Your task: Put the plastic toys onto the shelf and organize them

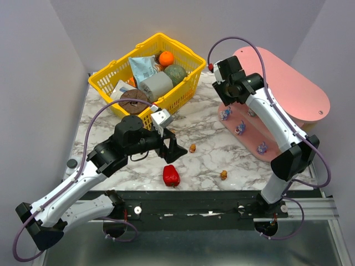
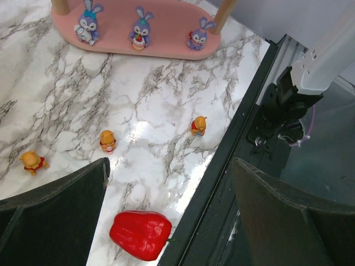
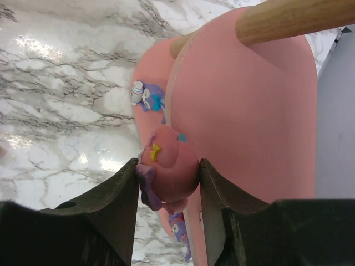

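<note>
Pink toy point(image 3: 172, 183) sits pinched in the right gripper point(image 3: 169, 166) at the shelf point(image 3: 244, 111) edge; left gripper point(image 2: 170, 166) hangs spread wide over the table point(image 2: 155, 100), near three orange toys point(image 2: 107, 140) and a red pepper point(image 2: 140, 234).

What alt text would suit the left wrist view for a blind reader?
Three orange toys sit scattered on the marble table beyond the open left claw. Three purple bunny toys line the pink shelf; a red pepper lies nearest.
</note>
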Controlling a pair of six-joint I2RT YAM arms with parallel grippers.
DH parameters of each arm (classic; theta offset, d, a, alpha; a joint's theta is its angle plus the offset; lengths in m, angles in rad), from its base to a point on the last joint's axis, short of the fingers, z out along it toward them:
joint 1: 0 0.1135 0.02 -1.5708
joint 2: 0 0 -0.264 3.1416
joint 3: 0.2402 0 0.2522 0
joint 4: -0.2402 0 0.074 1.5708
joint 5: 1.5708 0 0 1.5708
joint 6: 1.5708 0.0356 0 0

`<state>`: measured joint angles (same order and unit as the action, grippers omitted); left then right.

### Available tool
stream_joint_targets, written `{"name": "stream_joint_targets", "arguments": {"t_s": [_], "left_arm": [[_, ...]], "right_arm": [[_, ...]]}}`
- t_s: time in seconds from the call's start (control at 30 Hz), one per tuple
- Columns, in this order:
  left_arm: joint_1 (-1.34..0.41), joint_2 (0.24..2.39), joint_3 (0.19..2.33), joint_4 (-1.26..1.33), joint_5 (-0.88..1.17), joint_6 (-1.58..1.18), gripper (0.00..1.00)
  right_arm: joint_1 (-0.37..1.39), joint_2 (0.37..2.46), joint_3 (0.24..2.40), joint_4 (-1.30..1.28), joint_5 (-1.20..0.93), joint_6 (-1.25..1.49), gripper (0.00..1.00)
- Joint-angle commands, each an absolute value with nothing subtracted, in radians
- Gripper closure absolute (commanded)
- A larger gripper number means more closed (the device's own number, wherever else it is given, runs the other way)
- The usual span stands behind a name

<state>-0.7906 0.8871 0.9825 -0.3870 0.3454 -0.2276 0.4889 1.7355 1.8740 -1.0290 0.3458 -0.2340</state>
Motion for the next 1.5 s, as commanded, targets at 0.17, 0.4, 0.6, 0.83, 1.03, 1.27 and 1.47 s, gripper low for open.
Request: {"name": "stream_joint_targets", "arguments": {"t_s": [0.17, 0.4, 0.6, 0.83, 1.03, 1.27, 1.47], "left_arm": [[-0.765, 0.888, 0.959, -0.359, 0.376, -0.216, 0.01], [-0.752, 0.896, 0.953, -0.353, 0.391, -0.221, 0.01], [-0.742, 0.893, 0.946, -0.354, 0.396, -0.224, 0.01], [-0.729, 0.894, 0.942, -0.351, 0.411, -0.225, 0.01], [-0.718, 0.896, 0.936, -0.347, 0.422, -0.227, 0.01], [-0.706, 0.897, 0.934, -0.345, 0.434, -0.23, 0.01], [-0.696, 0.899, 0.931, -0.342, 0.443, -0.233, 0.01]], "right_arm": [[0.482, 1.723, 1.81, -0.907, 0.425, -0.27, 0.98], [0.48, 1.73, 1.787, -0.87, 0.475, -0.299, 0.9], [0.48, 1.74, 1.784, -0.868, 0.488, -0.296, 0.82], [0.48, 1.741, 1.767, -0.85, 0.506, -0.301, 0.74], [0.48, 1.744, 1.752, -0.841, 0.528, -0.301, 0.67], [0.48, 1.743, 1.749, -0.825, 0.554, -0.307, 0.6], [0.48, 1.733, 1.744, -0.813, 0.583, -0.31, 0.57]]}}
